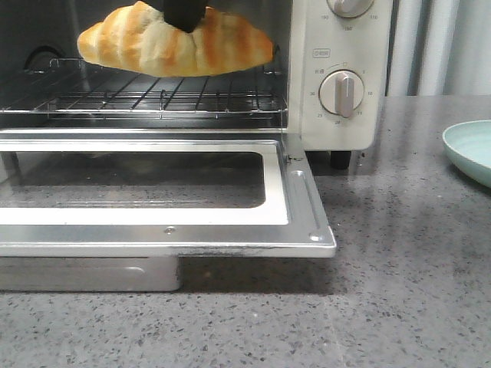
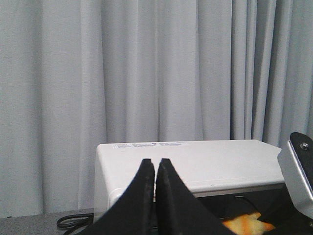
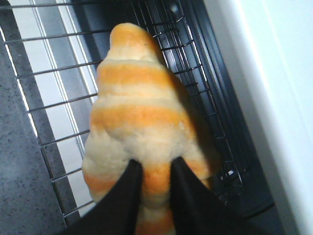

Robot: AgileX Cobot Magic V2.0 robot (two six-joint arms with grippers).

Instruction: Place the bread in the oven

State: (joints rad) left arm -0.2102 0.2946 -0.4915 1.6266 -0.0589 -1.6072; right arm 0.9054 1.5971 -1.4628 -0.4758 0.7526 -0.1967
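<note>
The bread is inside the mouth of the oven now, hanging just above the wire rack with a sliver of air under it, and the right gripper has it pinched across the middle, black fingers pressed into the soft crust on either side. From the right wrist view the roll lies across the rack wires, one tapered end pointing away, well within the rack's edges. The glass door lies flat open over the counter, so the way in is clear. The left gripper sits in front of and above the oven's white top, fingers pressed together on nothing, well out of the action. What the moment calls for, I'd say, is a gentle lowering: bring the roll straight down until its underside rests on the wires, keep it level so neither tip catches first, and only then ease the fingers apart. Opening while it hangs risks a bounce or a roll toward the door. It looks soft, so there's no need to squeeze harder. Once released, lift the fingers up only as far as the oven's roof allows, then back out over the door without brushing the bread. A pale green plate sits off to the right, well apart.
</note>
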